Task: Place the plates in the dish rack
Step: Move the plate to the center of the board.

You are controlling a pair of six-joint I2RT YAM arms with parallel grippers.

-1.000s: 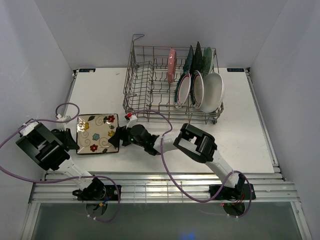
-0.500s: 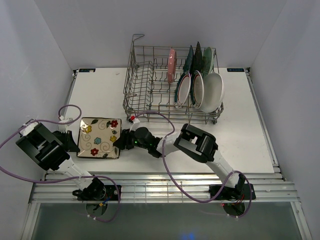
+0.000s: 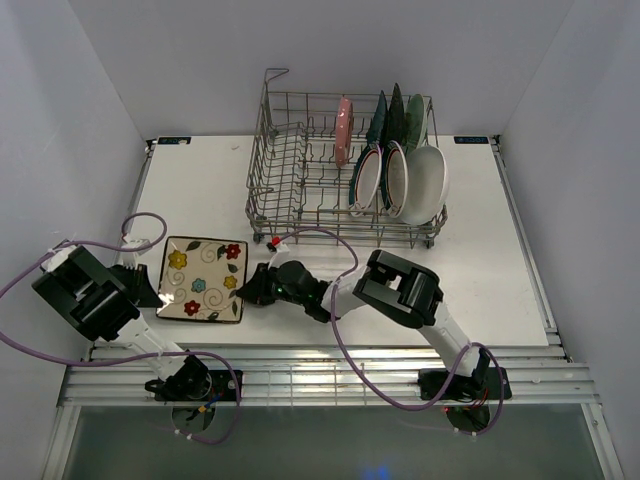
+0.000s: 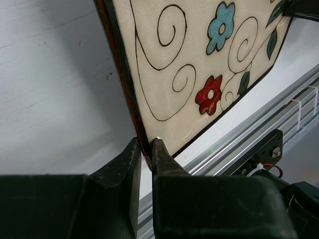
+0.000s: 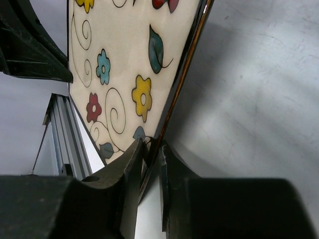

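Observation:
A cream floral square plate (image 3: 203, 279) lies near the table's front left, held between both grippers. My left gripper (image 3: 158, 290) is shut on its left rim; in the left wrist view the fingertips (image 4: 145, 144) pinch the dark edge of the plate (image 4: 199, 59). My right gripper (image 3: 248, 287) grips the right rim, its jaws (image 5: 152, 147) standing on either side of the plate's (image 5: 129, 55) edge. The grey wire dish rack (image 3: 300, 190) stands at the back. It holds a pink plate (image 3: 343, 130), dark teal plates (image 3: 385, 120), two green-rimmed white plates (image 3: 367, 178) and a white one (image 3: 428, 182).
Purple cables (image 3: 340, 330) loop from both arms across the table's front. A metal rail (image 3: 320, 375) runs along the near edge, just below the plate. White walls close in the table on three sides.
My right gripper's jaws have closed onto the plate's right rim. The plate has shifted slightly towards the near edge and turned a little. The left gripper has kept its grip.

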